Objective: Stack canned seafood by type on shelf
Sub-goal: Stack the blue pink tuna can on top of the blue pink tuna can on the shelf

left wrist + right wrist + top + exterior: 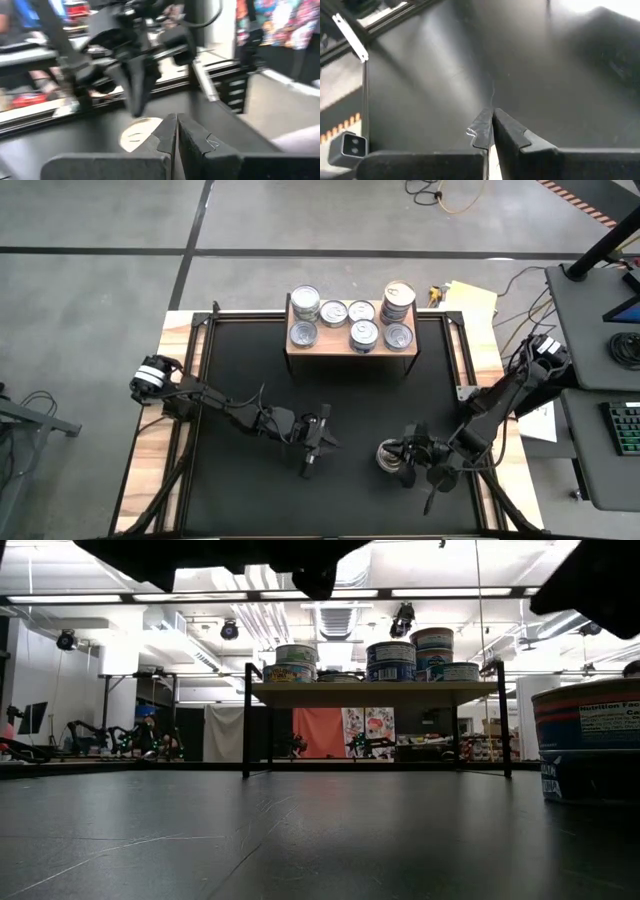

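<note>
Both claws pinched together, holding nothing.

I see my left claw [318, 442] mid-table and my right claw [432, 473] just beside a stack of two tins; the other tins [364, 333] sit on the shelf [345, 348] at the table's [240, 360] far edge.

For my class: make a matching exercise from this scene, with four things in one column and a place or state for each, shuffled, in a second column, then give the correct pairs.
Things:
1. left gripper
2. right gripper
3. stack of two cans
4. shelf

Places or states:
A. at the table's far edge, carrying several cans, some of them stacked
B. shut, empty, over the black tabletop left of centre
C. on the black tabletop by the right arm, not on the board
D. shut, empty, near the table's front right

Pairs: 1-B, 2-D, 3-C, 4-A
</note>
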Robot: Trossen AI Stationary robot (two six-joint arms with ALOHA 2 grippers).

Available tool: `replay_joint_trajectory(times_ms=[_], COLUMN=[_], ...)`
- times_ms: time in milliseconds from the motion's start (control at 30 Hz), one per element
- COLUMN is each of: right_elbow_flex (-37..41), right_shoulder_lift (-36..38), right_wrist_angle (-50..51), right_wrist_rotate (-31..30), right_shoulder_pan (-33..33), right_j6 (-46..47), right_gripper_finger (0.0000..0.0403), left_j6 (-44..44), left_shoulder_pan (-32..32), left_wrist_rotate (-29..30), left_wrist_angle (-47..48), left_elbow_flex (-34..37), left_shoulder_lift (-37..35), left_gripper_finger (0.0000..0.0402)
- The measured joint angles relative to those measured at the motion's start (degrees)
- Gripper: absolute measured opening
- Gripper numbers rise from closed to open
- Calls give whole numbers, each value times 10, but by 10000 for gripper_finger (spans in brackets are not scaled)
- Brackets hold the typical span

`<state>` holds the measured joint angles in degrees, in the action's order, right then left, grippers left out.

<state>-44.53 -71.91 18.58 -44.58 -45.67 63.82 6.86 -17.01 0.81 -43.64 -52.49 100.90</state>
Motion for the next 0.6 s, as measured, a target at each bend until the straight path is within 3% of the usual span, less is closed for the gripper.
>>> replay_joint_trajectory(times_ms=[167,300,600], right_elbow_flex=[0,0,0], right_shoulder_lift=[-35,-68,-107], right_wrist_angle=[0,0,-1], right_wrist_rotate=[24,41,49], right_shoulder_pan=[-2,-1,-1], right_j6=[69,68,59], right_gripper_finger=[9,9,9], left_j6=[-31,-31,-99], left_shoulder_pan=[-10,-27,-50], left_wrist_rotate=[-25,-24,70], left_wrist_angle=[8,11,-3], left_elbow_flex=[0,0,0], left_shoulder_lift=[0,0,6], left_gripper_finger=[0,0,0])
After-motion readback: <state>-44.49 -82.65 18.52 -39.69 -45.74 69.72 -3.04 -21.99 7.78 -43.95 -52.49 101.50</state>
